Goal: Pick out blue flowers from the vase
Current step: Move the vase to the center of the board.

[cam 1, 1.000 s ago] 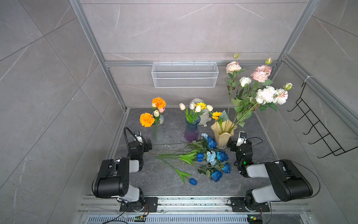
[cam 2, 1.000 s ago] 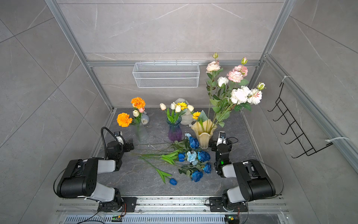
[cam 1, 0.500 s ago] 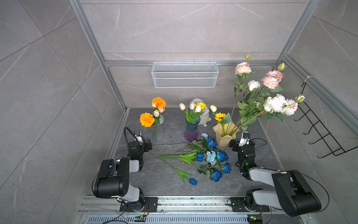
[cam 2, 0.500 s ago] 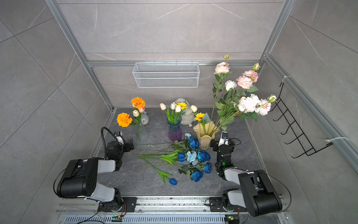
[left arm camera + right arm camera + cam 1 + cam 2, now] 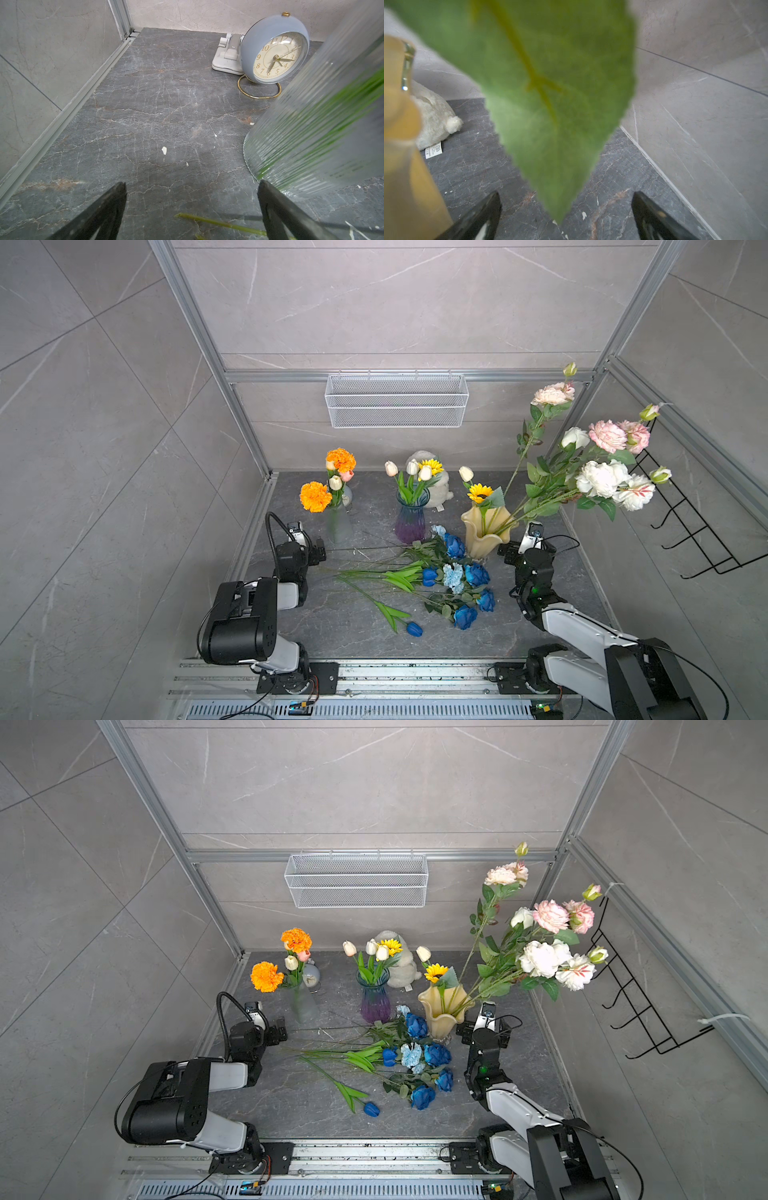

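**Blue flowers** (image 5: 476, 574) (roses, carnation and tulip bud on green stems) lie flat on the dark marbled tabletop (image 5: 332, 626), at 7 o'clock from the wavy amber glass vase (image 5: 484, 537). Left gripper (image 5: 192, 184) and right gripper (image 5: 566, 194): jaws wide apart, both empty. Only the left wrist view shows the dial of the round grey-blue clock (image 5: 276, 56), numerals to 12 legible. A serrated green leaf (image 5: 539, 93) blocks much of the right wrist view; the sewn tag of the white plush toy (image 5: 436, 116) is unreadable.

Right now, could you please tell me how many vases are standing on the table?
3: a clear ribbed vase on the robot's left, a purple-blue glass vase in the middle, and a yellow wavy-rimmed vase on the right. None seems hidden.
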Available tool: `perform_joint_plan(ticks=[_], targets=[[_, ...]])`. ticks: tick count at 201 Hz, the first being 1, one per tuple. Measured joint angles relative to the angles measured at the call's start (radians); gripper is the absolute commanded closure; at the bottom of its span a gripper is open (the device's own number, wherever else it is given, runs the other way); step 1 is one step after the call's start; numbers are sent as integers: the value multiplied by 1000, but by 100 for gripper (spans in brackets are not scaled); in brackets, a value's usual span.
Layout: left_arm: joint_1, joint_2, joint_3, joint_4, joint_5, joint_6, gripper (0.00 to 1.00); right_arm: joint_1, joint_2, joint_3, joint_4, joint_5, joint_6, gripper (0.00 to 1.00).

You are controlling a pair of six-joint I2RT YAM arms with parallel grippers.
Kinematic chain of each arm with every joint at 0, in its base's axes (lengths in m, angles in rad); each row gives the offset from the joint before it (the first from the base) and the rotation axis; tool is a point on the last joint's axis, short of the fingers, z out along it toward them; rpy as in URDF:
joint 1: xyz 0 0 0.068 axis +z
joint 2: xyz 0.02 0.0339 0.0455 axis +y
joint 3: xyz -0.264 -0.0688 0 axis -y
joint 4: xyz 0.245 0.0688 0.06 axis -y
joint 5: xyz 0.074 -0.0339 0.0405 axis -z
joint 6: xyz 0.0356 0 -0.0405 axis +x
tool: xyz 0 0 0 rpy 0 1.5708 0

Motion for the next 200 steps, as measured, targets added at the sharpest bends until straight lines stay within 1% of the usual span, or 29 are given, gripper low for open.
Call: perform_joint_plan(ticks=[42,64,82,98,112,123,147,170,186,200], targets=[[0,0,0,0,0,0,0,3,-1,0,-66,22,42,0],[0,0,0,0,0,0,0,3,-61,5,-169,45,72,0],[0,0,0,0,0,0,0,3,-145,52,-341,73,134,0],[0,0,0,0,0,0,0,3,-198,152,-550,104,224,0],[0,0,0,0,0,0,0,3,-233,216,-676,109,287,0],[0,0,0,0,0,0,0,3,-278,230,-755,106,319,0],[0,0,0,0,0,0,0,3,-426,238,-964,99,376,0],[0,0,0,0,0,0,0,3,-528,320,-1157,71,414,2],[0,0,0,0,0,0,0,3,-559,397,-1239,31,427,4],[0,0,0,0,0,0,0,3,-558,456,-1285,-17,430,5]])
